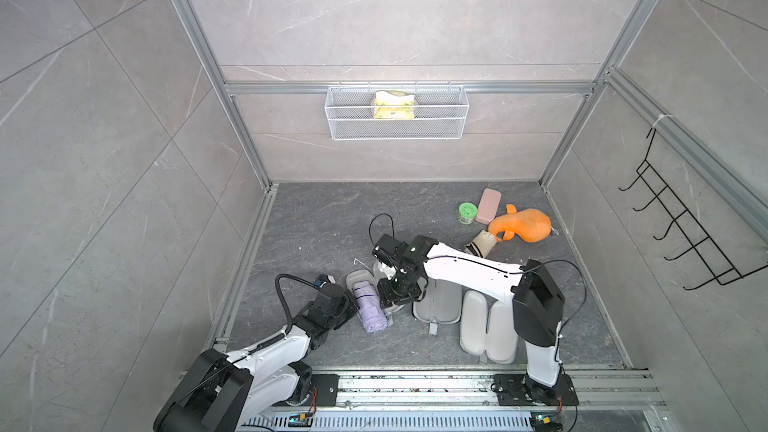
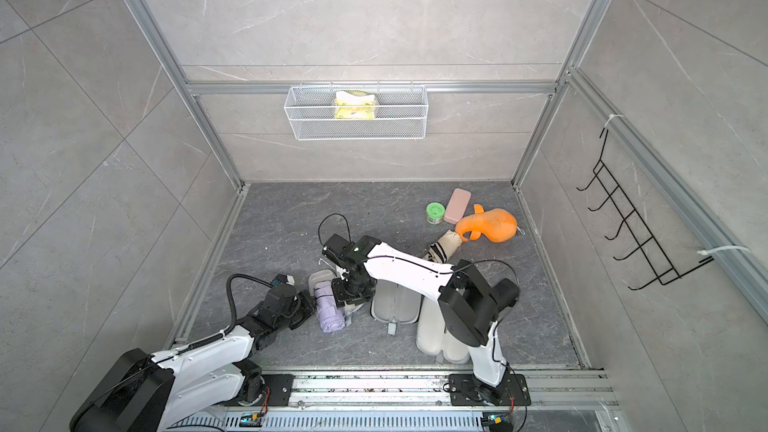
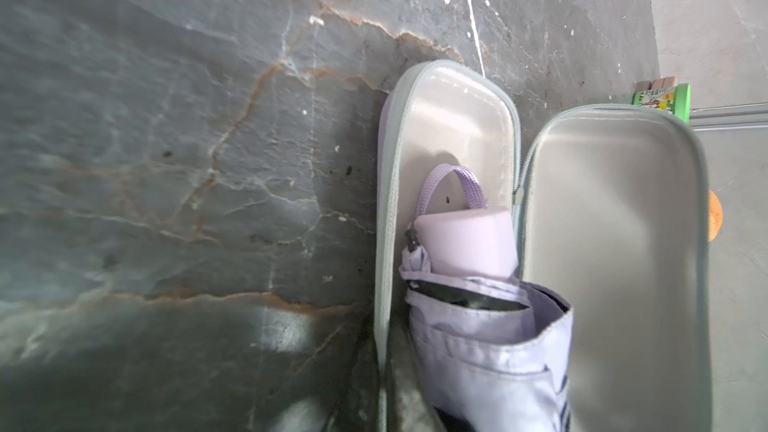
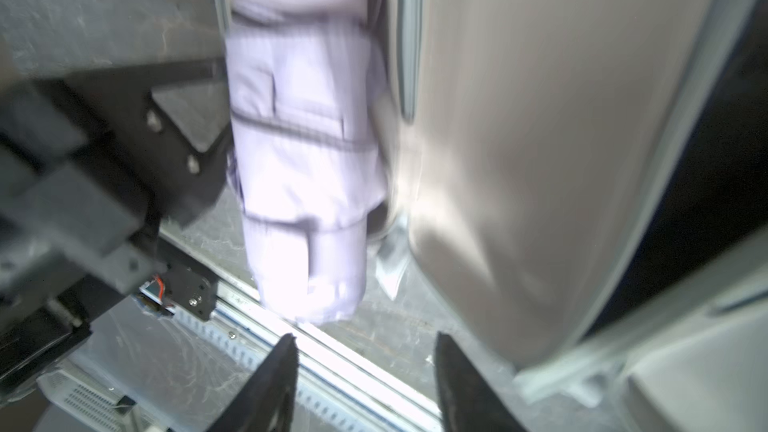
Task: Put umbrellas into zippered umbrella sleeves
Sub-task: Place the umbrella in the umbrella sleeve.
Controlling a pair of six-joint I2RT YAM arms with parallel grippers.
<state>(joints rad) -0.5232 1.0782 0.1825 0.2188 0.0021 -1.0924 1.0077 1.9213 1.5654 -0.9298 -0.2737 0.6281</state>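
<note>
Umbrella (image 1: 370, 305), lilac: handle end lies in one half of the open lilac sleeve (image 3: 453, 93), and the fabric end overhangs its rim. My left gripper (image 1: 351, 310): closed, just beside the sleeve. My right gripper (image 4: 365, 376): jaws apart, empty, near the umbrella.

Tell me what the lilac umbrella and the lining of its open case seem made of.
Lilac umbrella: thin woven fabric, matte, judging by folds and stitched hems; its handle looks like smooth plastic. Case lining: probably coated textile, grey with a soft sheen; the weave is too faint to be sure.
</note>
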